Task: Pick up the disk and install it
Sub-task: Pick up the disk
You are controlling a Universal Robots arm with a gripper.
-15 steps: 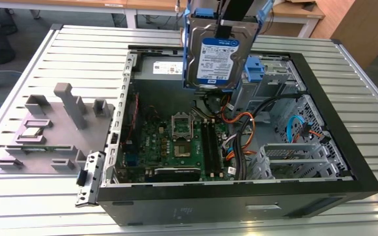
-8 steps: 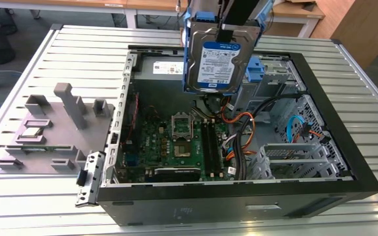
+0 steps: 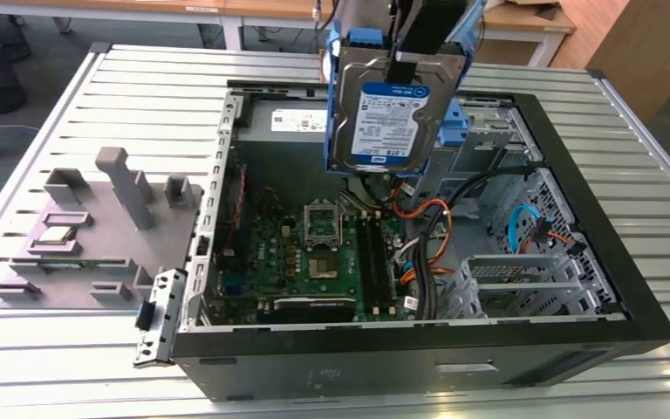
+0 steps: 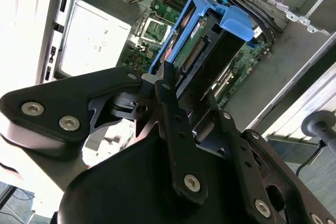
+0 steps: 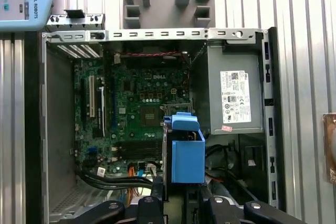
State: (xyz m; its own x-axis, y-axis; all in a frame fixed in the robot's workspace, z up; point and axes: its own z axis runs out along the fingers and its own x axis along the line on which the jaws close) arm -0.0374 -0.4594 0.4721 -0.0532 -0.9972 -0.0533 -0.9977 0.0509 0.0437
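1 gripper (image 3: 403, 68): fingers clamped on 1 disk (image 3: 384, 131), held upright, label outward. 1 open case (image 3: 428, 371) directly beneath gripper, motherboard (image 3: 311, 257) exposed below disk. 1 grey fixture (image 3: 102, 227) well aside.

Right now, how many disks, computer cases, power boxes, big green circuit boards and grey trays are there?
Disk: 1, clamped in the gripper
Computer case: 1, lying open
Power box: 1
Big green circuit board: 1
Grey tray: 1
Total: 5
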